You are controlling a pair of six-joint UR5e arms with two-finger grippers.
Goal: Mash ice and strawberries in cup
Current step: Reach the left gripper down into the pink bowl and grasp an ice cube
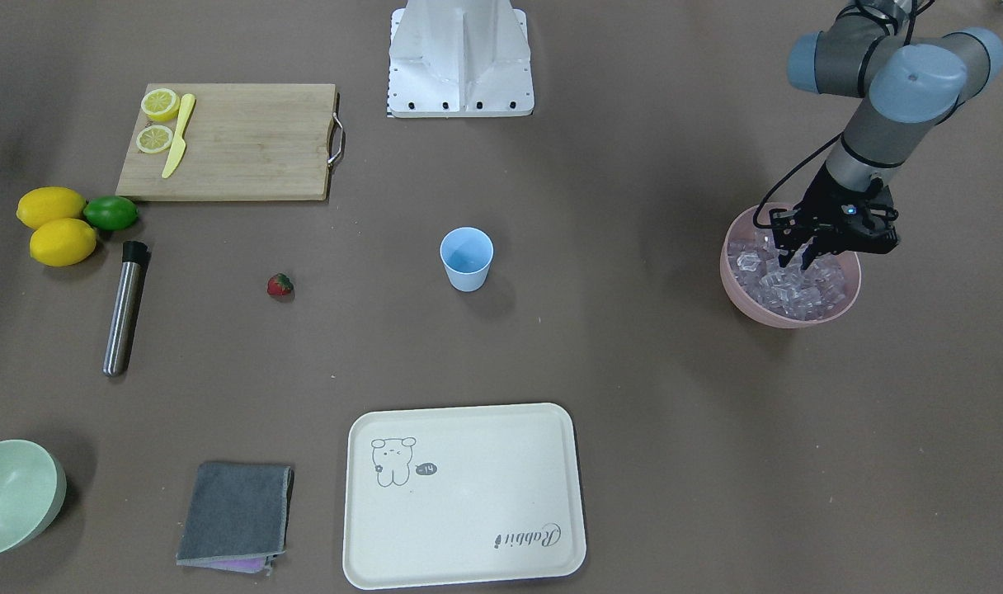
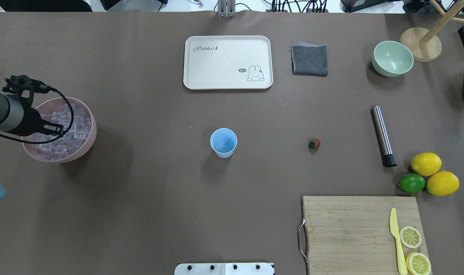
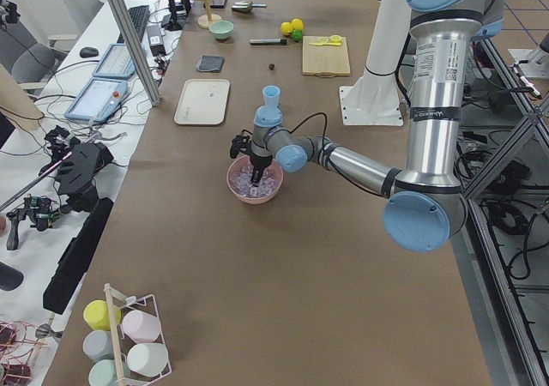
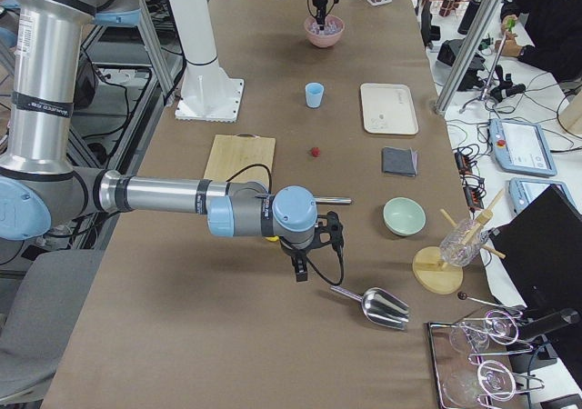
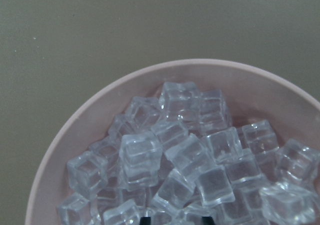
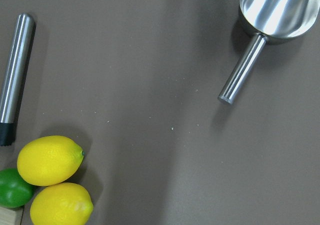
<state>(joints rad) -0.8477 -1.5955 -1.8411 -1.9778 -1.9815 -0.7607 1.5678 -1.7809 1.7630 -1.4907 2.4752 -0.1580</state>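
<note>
Right now, the left arm (image 1: 881, 124) comes down from its shoulder with the forearm sloping toward the bench (image 1: 633, 371) and the wrist bent so that the left gripper (image 1: 796, 262) points straight down into a pink bowl (image 1: 757, 313). Its two fingers stand parted, their tips at the top of the ice (image 1: 798, 289) heaped in that bowl. The left wrist camera looks onto the clear cubes from close above, with only the dark ends of the fingers at the lower edge. In the side view from the robot's left, the forearm runs almost level and low over the bench out to the bowl. The right arm (image 4: 173, 195) lies stretched out low and nearly horizontal. The right gripper (image 4: 300, 271) hangs downward above bare bench, near a steel scoop (image 4: 375, 307); whether its fingers are apart or together cannot be told. The pale-blue cup (image 1: 467, 260) stands upright at mid-bench, well apart from the bowl of ice. The strawberry (image 1: 280, 285) lies on the bench between the cup and a steel muddler (image 1: 124, 309), touching neither.
</note>
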